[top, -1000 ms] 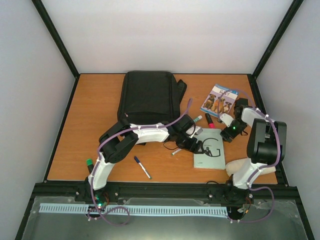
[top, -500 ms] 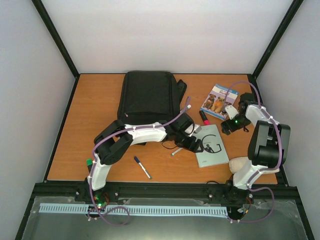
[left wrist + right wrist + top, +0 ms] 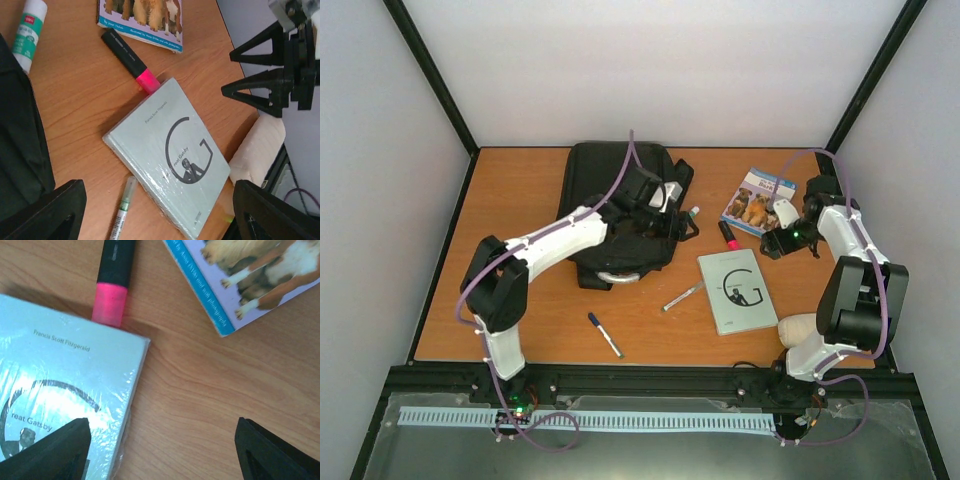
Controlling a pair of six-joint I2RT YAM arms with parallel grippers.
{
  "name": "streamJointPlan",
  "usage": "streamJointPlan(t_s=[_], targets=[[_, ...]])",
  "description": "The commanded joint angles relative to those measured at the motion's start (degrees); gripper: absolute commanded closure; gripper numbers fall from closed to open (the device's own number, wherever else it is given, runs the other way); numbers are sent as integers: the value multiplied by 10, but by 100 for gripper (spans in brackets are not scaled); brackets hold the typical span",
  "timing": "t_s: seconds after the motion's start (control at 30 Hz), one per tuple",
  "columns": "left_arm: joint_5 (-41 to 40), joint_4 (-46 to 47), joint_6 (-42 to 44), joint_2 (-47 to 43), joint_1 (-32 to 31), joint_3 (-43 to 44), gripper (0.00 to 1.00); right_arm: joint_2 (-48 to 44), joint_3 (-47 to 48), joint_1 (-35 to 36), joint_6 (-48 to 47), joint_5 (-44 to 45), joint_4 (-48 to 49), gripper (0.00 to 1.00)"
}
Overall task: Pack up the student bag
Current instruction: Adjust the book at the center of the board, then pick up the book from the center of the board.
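The black student bag (image 3: 615,195) lies flat at the back middle of the table, its grey handle (image 3: 617,278) at the near end. Its edge shows in the left wrist view (image 3: 20,150). My left gripper (image 3: 675,228) hovers over the bag's right edge, open and empty (image 3: 157,200). It looks down on a pale Great Gatsby book (image 3: 167,155). My right gripper (image 3: 772,244) is open and empty (image 3: 162,440). It hangs over bare table between the Gatsby book (image 3: 60,385) and a dog book (image 3: 250,275).
A pink highlighter (image 3: 728,235) touches the Gatsby book's (image 3: 738,292) far corner. A glue stick (image 3: 692,215) lies by the bag. A green pen (image 3: 682,297), a blue pen (image 3: 605,335) and a beige pouch (image 3: 798,328) lie nearer. The dog book (image 3: 758,200) is back right.
My left arm has swung from over the Gatsby book back and left to the bag's right edge. My right gripper has drifted slightly back toward the dog book.
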Motion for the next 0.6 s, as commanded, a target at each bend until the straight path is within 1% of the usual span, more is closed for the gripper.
streamJointPlan(t_s=[0.0,0.1,0.23,0.27,0.4,0.5,0.57], targets=[[48,34,-70,20,-22,-16,17,0,-40,-1,-14,-4,-14,21],[55,68,-93,36,-46,-29,17,1,-72,-1,-31,-11,-8,26],[54,95,-121,67,-82,-30,17,11,-99,-1,-40,-24,1,36],[51,101,-131,75,-86,-32,17,13,-103,-1,-41,-28,1,38],[37,126,-179,100,-92,-47,20,18,-120,0,-41,-34,8,41],[33,137,-200,105,-95,-64,21,25,-130,-1,-39,-35,18,44],[34,143,-204,105,-100,-74,21,33,-131,-1,-38,-38,22,48]])
